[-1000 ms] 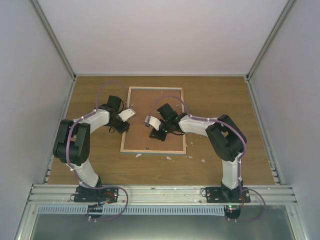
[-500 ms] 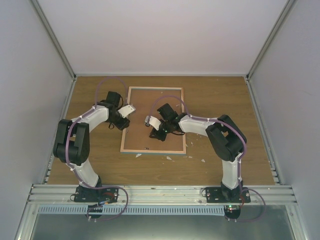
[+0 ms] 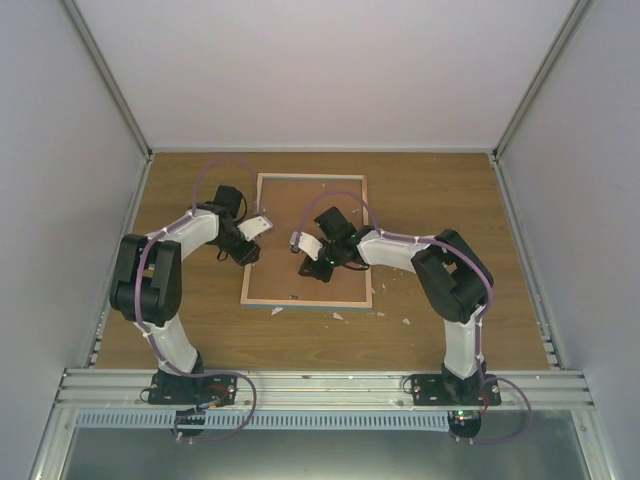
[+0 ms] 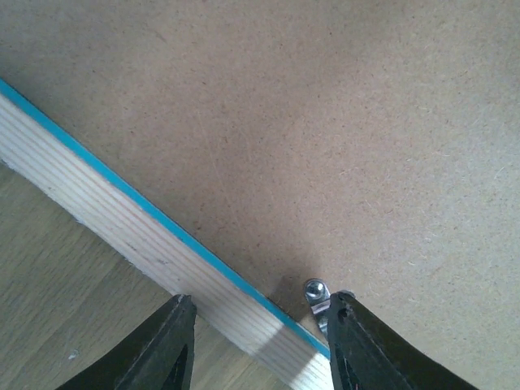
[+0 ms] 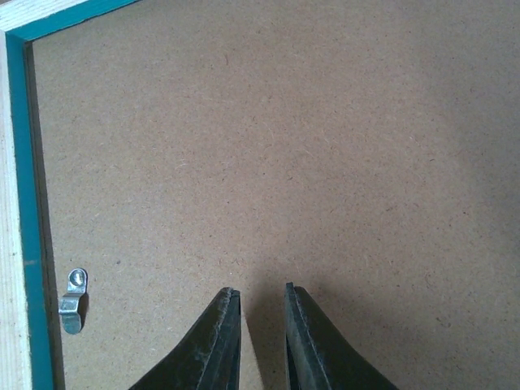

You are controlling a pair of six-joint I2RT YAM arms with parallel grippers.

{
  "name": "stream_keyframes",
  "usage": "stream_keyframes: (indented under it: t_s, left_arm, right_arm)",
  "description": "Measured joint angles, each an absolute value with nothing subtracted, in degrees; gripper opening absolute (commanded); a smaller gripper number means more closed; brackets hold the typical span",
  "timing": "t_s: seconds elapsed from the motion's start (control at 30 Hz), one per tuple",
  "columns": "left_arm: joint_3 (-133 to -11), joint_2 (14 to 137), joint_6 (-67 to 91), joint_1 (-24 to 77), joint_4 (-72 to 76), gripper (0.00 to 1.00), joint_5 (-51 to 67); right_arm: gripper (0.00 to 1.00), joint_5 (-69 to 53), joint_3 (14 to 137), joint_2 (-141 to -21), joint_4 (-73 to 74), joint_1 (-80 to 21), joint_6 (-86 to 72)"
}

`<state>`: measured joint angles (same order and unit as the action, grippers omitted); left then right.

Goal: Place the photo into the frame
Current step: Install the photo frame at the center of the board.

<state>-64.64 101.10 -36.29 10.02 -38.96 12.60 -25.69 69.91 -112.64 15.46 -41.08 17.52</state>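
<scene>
The frame [image 3: 310, 178] lies face down on the table, its brown backing board [image 3: 300, 205] up. The photo is hidden. My left gripper [image 3: 247, 257] sits low at the frame's left side. In the left wrist view it [image 4: 260, 317] is open, straddling the light wood edge [image 4: 97, 211] with its teal strip, and its right finger is beside a small metal clip [image 4: 315, 294]. My right gripper [image 3: 313, 270] hovers over the board's middle [image 5: 284, 146], its jaws [image 5: 262, 296] a narrow gap apart with nothing between them. Another clip [image 5: 73, 301] sits by the teal rim [image 5: 20, 162].
Small white scraps [image 3: 277, 311] [image 3: 338, 316] [image 3: 406, 322] lie on the wooden table [image 3: 440, 220] by the frame's near edge. Grey enclosure walls close in the left, right and back. An aluminium rail [image 3: 320, 385] carries both arm bases.
My left wrist shifted slightly toward the back along the frame's left edge, then came back. The right arm and the frame have not moved.
</scene>
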Motion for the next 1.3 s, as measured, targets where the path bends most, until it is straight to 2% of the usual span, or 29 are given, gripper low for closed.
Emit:
stream_keyframes:
  t_s: [0.23,0.5,1.3]
  left_arm:
    - [-65.3,102.0,-36.9,10.0,-39.3,0.46,12.6]
    - [-65.4,102.0,-37.5,10.0,-40.1,0.58,13.6]
    - [-58.4,98.8,-34.5,11.5,-31.2,0.53,8.9]
  right_arm:
    - [0.18,-25.7,69.9,-112.6,15.5,-41.1,17.5]
    - [0.18,-25.7,69.9,-112.6,15.5,-41.1,17.5]
    - [0.17,-25.7,69.9,-112.6,15.5,-41.0,17.5]
